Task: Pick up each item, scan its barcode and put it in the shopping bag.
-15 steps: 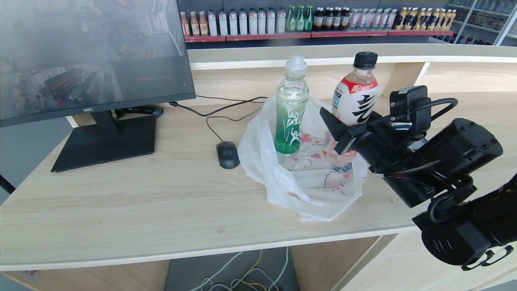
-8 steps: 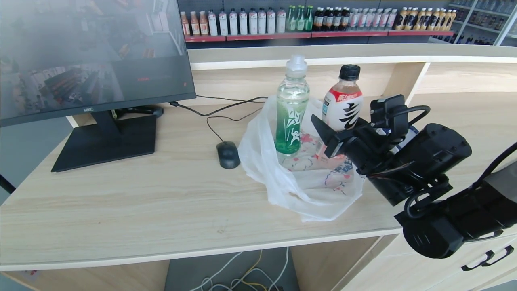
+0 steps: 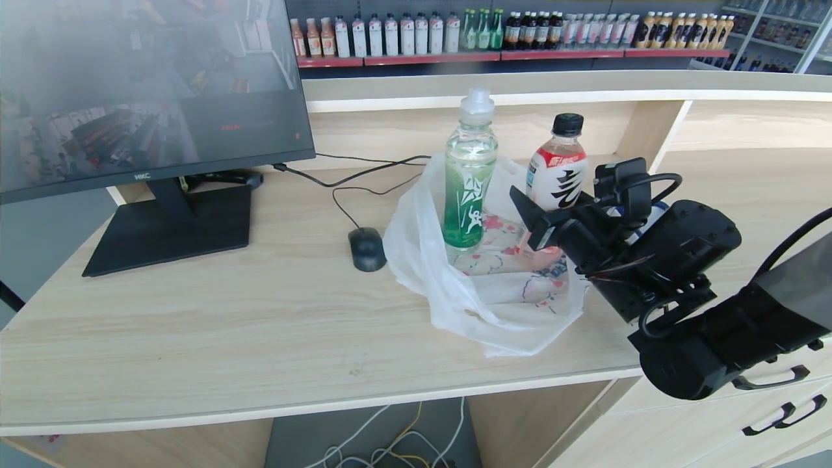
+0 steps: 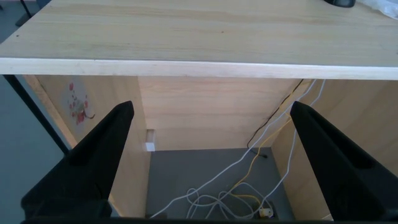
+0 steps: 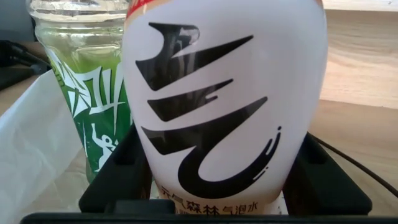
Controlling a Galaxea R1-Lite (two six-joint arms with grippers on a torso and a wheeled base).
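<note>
Clamped in the right gripper (image 3: 552, 220): white-labelled bottle (image 3: 560, 170), long axis vertical, black cap up, base down over the shopping bag (image 3: 494, 312). Just left of the fingers, upright green bottle (image 3: 468, 185). Left gripper (image 4: 211, 107) spread wide, empty.

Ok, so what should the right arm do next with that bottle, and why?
Probably open the right gripper and let go: the white-labelled bottle it grips stands upright, its base seemingly down inside the shopping bag, beside the green bottle.
</note>
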